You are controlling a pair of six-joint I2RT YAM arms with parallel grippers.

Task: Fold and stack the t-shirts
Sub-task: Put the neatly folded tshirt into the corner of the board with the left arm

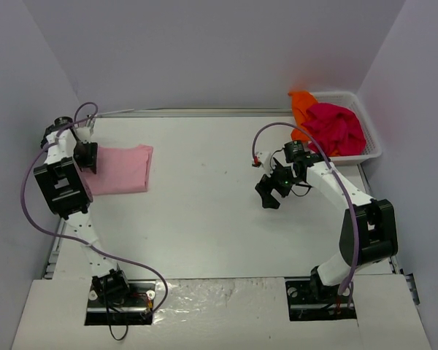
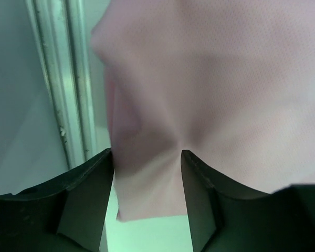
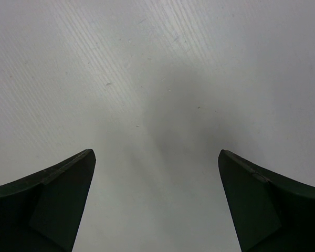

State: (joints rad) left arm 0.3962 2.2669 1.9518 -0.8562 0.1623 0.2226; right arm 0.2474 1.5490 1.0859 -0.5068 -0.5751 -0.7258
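Observation:
A folded light pink t-shirt (image 1: 120,169) lies flat on the white table at the left. My left gripper (image 1: 87,157) is at its left edge; in the left wrist view the gripper (image 2: 147,157) has its jaws half open around a bunched edge of the pink cloth (image 2: 215,79), with creases running to the jaws. My right gripper (image 1: 269,193) hovers open and empty over bare table right of centre; the right wrist view shows the gripper (image 3: 156,157) with only table between its wide-set jaws. A magenta-red t-shirt (image 1: 336,127) and an orange t-shirt (image 1: 301,102) lie crumpled in the basket.
A white mesh basket (image 1: 372,138) stands at the back right corner by the right wall. Walls close the table on the left, back and right. A metal rail (image 2: 68,84) runs along the table's left edge beside the pink shirt.

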